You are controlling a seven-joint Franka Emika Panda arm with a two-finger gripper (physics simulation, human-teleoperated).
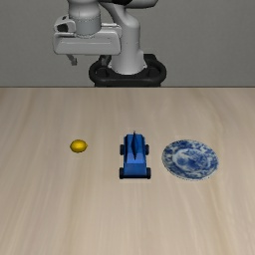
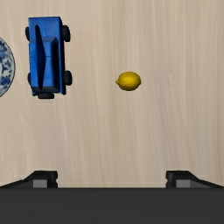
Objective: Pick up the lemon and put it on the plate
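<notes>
End effector (image 2: 112, 179) hanging high near counter (image 1: 40, 219) far edge, fingers wide apart, holding nothing. Lemon (image 2: 129, 81) lying mid-counter, ahead of fingertips, almost centred between them, apart from toy car (image 2: 49, 57). Long axis running finger to finger; am judging wrist turn needed.
</notes>
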